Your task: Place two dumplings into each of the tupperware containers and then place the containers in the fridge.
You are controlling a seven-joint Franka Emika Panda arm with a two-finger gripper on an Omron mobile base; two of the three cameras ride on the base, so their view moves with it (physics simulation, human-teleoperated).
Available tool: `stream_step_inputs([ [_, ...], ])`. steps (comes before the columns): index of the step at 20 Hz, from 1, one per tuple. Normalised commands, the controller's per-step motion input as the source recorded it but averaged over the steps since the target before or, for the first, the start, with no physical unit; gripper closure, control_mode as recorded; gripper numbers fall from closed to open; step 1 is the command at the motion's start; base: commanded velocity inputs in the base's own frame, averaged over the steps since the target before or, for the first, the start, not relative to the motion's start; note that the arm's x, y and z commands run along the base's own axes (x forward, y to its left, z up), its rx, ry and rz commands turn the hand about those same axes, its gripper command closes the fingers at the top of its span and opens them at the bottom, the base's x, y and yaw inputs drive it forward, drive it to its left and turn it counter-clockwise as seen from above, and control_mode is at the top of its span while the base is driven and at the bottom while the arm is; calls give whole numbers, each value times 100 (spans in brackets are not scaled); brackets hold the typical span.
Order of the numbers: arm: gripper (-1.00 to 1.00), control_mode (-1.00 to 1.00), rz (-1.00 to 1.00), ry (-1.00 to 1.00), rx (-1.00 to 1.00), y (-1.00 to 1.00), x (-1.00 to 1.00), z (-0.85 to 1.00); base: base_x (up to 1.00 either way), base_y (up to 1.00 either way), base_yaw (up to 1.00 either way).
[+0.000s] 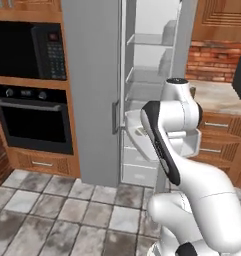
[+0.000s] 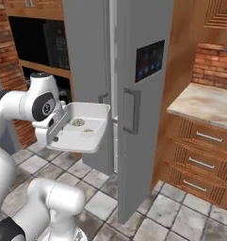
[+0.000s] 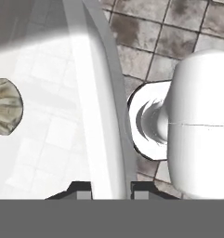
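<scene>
White tupperware container (image 2: 89, 123) held at its rim before the open fridge (image 2: 133, 70).

I see the gripper (image 3: 111, 188) with its jaws clamped on the container's raised rim, one fingertip (image 3: 81, 189) on each side of the wall. The tray hangs level above the tiled floor (image 1: 67, 210), just outside the gap between the fridge doors. Two dumplings (image 2: 78, 123) lie inside it; one shows at the left edge of the hand view. Glass shelves (image 1: 149, 39) show in the white interior.
</scene>
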Motion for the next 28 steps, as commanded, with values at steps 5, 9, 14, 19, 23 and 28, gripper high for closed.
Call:
stream_step_inputs([
  [5, 100, 100, 0, 0, 0, 0, 0, 0, 8, 43, -45],
  [9, 100, 100, 0, 0, 0, 0, 0, 0, 15, 91, -6],
  [14, 100, 100, 0, 0, 0, 0, 0, 0, 60, 44, -33],
  [19, 100, 100, 0, 0, 0, 0, 0, 0, 57, 20, -48],
  [23, 100, 100, 0, 0, 0, 0, 0, 0, 22, 2, -39],
  [28, 100, 100, 0, 0, 0, 0, 0, 0, -9, 0, -34],
])
